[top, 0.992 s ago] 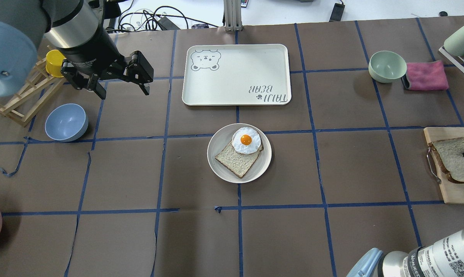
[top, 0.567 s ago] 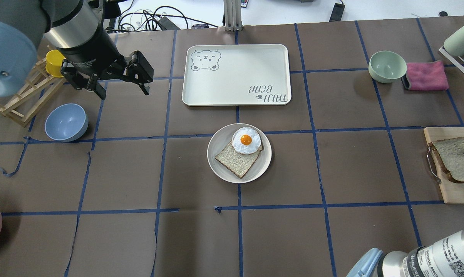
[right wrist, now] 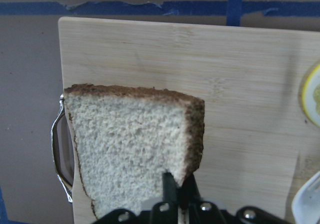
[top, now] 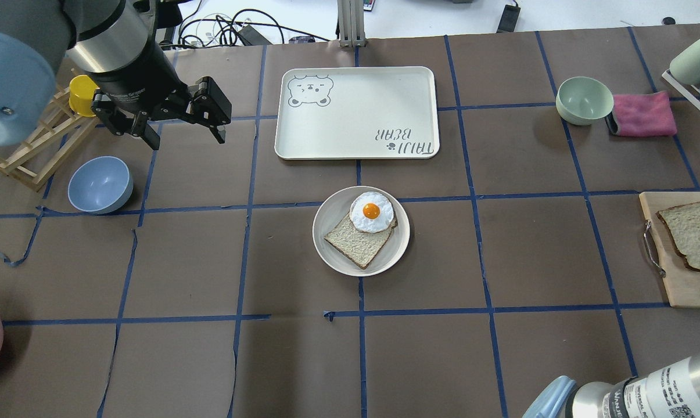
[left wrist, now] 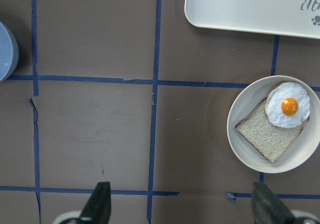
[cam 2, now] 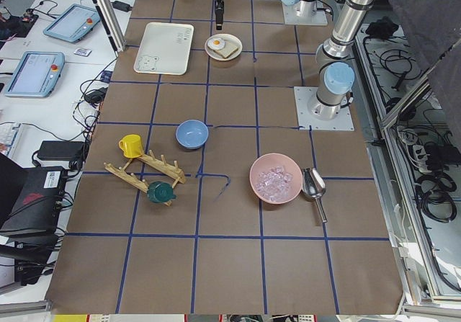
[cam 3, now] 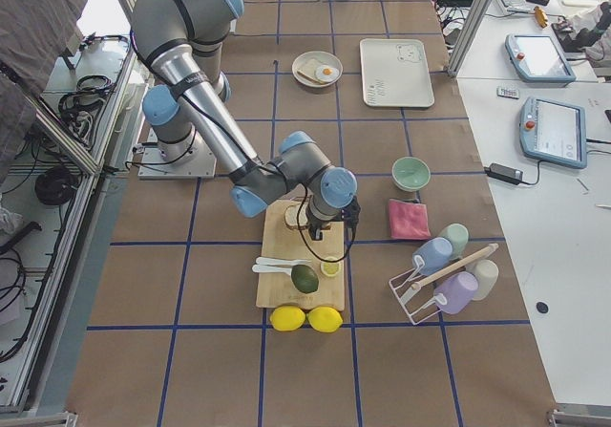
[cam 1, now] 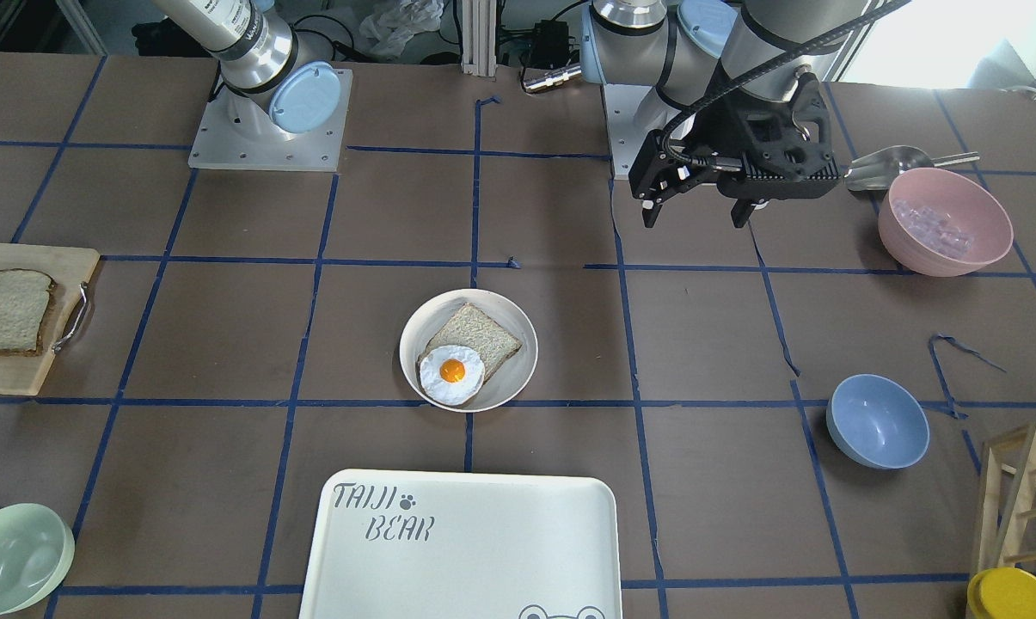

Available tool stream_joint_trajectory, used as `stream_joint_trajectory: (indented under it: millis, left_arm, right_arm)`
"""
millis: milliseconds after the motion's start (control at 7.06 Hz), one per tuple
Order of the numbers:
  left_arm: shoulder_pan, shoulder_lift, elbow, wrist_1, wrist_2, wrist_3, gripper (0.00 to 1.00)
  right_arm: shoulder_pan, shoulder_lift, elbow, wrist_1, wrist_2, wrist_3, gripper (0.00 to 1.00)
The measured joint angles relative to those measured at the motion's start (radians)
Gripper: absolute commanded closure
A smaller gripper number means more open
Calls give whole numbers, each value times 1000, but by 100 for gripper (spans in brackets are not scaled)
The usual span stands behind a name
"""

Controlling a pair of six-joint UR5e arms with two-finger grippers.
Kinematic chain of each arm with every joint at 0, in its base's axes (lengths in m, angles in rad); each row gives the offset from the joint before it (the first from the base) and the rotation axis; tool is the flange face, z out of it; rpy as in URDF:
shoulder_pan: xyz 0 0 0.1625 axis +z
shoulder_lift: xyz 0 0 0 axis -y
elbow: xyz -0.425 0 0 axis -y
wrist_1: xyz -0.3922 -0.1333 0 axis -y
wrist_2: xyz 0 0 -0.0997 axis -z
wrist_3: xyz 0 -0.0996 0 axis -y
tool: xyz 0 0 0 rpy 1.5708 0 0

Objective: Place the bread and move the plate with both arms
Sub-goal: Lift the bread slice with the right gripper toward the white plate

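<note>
The bread (top: 695, 232) is over the wooden cutting board (top: 681, 284) at the table's right edge. In the right wrist view my right gripper (right wrist: 179, 184) is shut on the bread's (right wrist: 130, 149) edge, which has a dark crust. The gripper is outside the overhead view. The cream-white plate (top: 326, 255) sits at the table's centre with a tanner slice (top: 358, 239) and a fried egg (top: 372, 212) on it. It also shows in the front view (cam 1: 522, 370) and the left wrist view (left wrist: 240, 144). My left gripper (top: 186, 141) hangs open and empty, far left of the plate.
The "TAIJI BEAR" tray (top: 355, 113) lies behind the plate. A pale green bowl (top: 584, 100) and a pink cloth (top: 643, 114) sit at the back right. A blue bowl (top: 100, 184) and a wooden rack with a yellow cup (top: 82, 96) stand left.
The bread has shifted right and toward the back, and the right gripper's fingertip has left the overhead view. The left arm has not moved.
</note>
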Motion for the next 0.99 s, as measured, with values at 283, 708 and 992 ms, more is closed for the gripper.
stream_joint_trajectory:
  millis: [283, 708, 992]
  left_arm:
    - [0, 0, 0, 0, 0, 0, 0]
    - [0, 1, -2, 0, 0, 0, 0]
    - [1, 1, -2, 0, 0, 1, 0]
  right_arm:
    - [73, -86, -23, 74, -37, 26, 100]
    - [332, -184, -63, 285, 64, 263, 100]
    - [545, -197, -58, 312, 254, 474, 100]
